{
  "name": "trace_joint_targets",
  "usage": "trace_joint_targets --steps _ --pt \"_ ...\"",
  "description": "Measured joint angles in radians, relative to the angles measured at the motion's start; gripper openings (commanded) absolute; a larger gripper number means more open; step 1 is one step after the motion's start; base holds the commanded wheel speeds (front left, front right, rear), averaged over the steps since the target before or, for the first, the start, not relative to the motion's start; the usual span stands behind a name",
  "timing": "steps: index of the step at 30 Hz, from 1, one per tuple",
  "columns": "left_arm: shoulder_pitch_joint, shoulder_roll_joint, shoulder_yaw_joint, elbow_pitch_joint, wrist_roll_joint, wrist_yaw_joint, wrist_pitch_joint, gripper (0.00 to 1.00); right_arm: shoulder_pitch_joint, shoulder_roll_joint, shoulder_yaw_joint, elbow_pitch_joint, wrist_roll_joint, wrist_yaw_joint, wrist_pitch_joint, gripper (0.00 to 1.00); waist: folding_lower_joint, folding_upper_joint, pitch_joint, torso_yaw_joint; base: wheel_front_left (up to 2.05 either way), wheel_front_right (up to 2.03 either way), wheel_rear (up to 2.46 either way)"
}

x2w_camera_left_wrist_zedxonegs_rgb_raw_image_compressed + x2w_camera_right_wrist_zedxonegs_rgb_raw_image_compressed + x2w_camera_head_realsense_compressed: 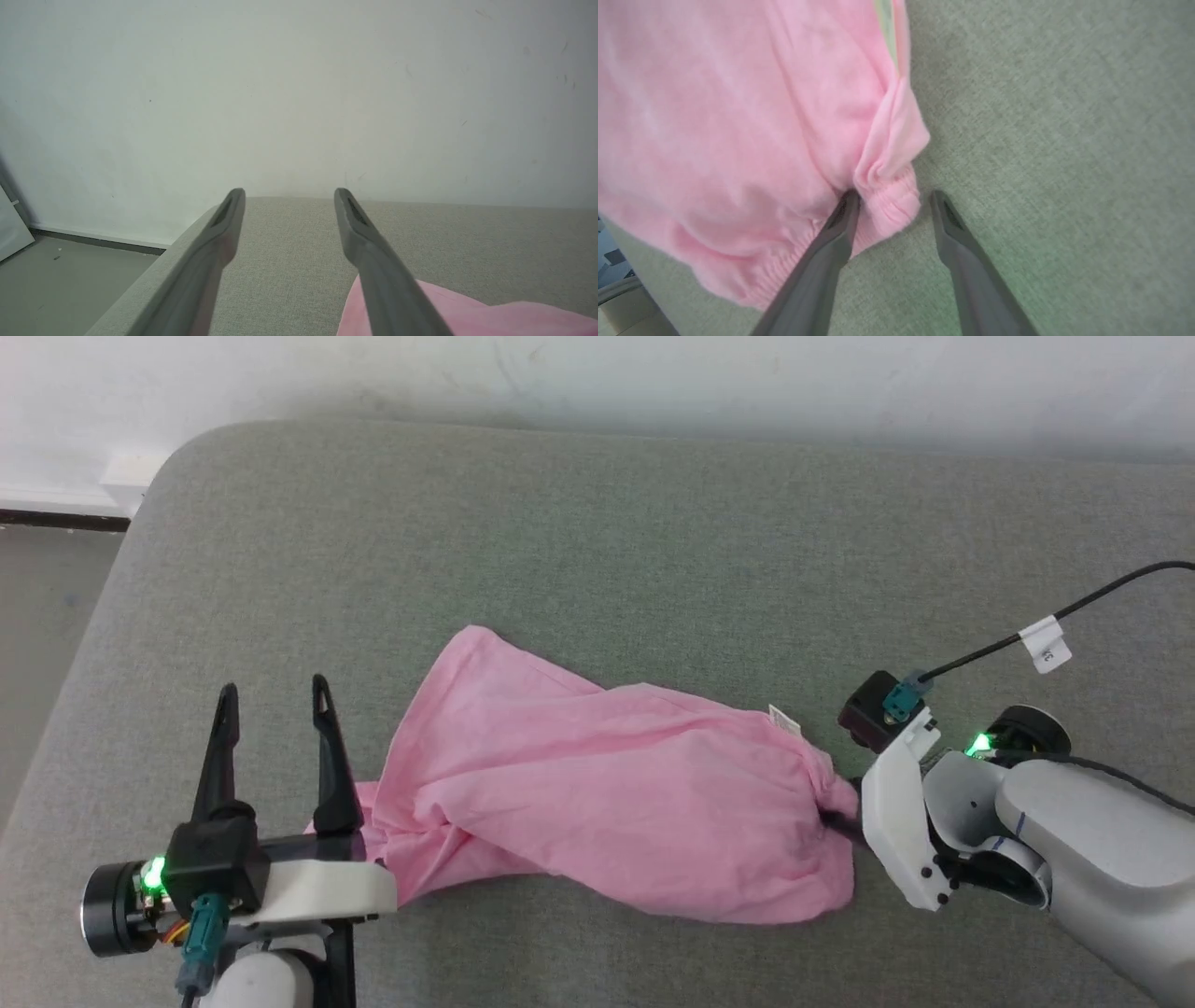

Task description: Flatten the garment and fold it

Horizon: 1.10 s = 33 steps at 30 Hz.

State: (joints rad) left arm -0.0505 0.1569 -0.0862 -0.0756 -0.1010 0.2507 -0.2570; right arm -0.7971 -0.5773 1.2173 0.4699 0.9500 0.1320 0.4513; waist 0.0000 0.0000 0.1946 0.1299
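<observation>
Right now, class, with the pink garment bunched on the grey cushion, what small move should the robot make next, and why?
Probably close the right gripper on the hem: its open fingers straddle a gathered fold of the garment, not yet gripping it. The left gripper is open beside the other end.

- Left gripper [274,687] sat low at the left, fingers [224,224] pointing forward, spread wide, holding nothing.
- Right gripper [895,195] was angled inward from the right on a pale forearm [1111,840], its fingers parted.
</observation>
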Motion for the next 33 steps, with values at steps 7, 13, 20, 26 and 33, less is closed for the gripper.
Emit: trace_joint_targets --steps 7,13,20,26,33 --pt "-0.057 0.016 0.043 0.017 0.029 -0.050 0.000 1.00 -0.007 0.002 0.026 0.026 -0.035 0.001 -0.186 0.00 0.0001 0.0000 -0.017 -0.033 0.00 0.00 0.00" --pt "-0.242 0.114 0.034 0.152 0.036 -0.175 0.001 1.00 -0.020 -0.065 0.028 -0.027 -0.074 0.001 -0.294 0.00 0.0001 0.0000 -0.037 -0.075 0.00 0.00 0.00" --pt "-0.537 0.207 -0.103 0.392 0.038 -0.358 0.289 1.00 -0.025 -0.094 0.009 -0.109 -0.105 0.001 -0.342 0.00 0.0001 0.0000 -0.032 -0.124 0.00 0.00 0.00" --pt "-0.696 0.285 -0.387 0.549 -0.151 -0.375 0.648 1.00 -0.031 -0.079 -0.006 -0.143 -0.132 0.001 -0.353 0.00 0.0001 0.0000 0.000 -0.159 0.00 0.00 0.00" --pt "-0.842 0.423 -0.686 0.530 -0.438 -0.378 0.968 1.00 -0.049 -0.052 -0.009 -0.150 -0.159 0.001 -0.359 0.00 0.0001 0.0000 0.042 -0.206 0.00 0.00 0.00"
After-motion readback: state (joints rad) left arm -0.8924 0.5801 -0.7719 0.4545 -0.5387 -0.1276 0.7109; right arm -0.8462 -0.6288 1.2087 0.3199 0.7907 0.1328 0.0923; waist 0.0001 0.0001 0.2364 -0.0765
